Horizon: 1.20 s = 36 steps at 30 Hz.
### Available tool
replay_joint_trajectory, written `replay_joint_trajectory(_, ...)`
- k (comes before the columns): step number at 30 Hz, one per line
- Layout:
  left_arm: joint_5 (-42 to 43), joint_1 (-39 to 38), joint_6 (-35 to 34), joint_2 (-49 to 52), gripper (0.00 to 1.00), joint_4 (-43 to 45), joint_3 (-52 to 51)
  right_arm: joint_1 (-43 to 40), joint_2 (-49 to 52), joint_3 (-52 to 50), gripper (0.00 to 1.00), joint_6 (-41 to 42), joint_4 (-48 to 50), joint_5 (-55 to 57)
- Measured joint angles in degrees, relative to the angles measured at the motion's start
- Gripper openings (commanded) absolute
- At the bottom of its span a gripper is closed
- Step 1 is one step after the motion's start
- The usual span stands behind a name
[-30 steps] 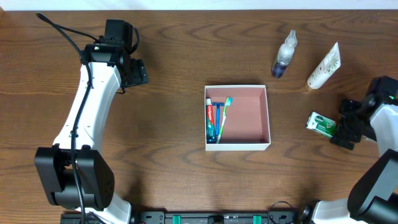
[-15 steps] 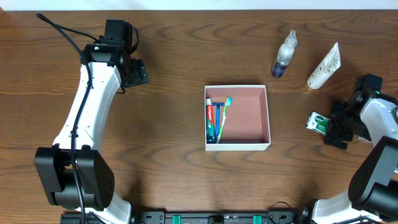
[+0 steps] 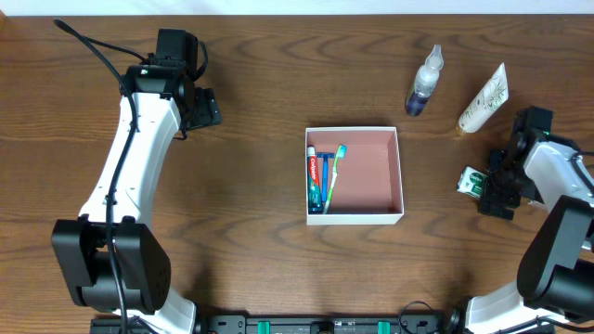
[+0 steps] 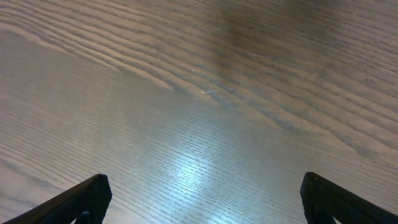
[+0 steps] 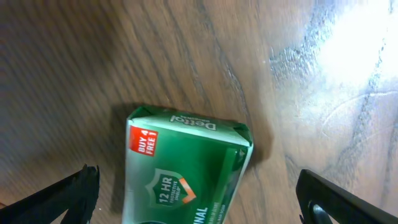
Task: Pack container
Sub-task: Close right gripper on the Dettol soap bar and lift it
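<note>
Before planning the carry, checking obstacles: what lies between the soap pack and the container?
Only bare table between soap pack and container, shown in the overhead view.

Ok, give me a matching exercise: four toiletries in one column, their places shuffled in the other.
1 green cardboard soap box
2 clear spray bottle, dark liquid
3 white leaf-printed squeeze tube
4 red-and-white toothpaste tube

a inside the white square container
b far side, nearest the right edge
c between the fingers of the right hand
d far side, nearer the container

Pairs: 1-c, 2-d, 3-b, 4-a
</note>
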Motion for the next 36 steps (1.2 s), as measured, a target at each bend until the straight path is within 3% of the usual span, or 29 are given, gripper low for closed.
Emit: replay_joint_trajectory(36,0.00,0.00,0.00,0.00,0.98,0.00,0.00,1.66,4.13,0.02,0.99,4.07,3.87,1.14)
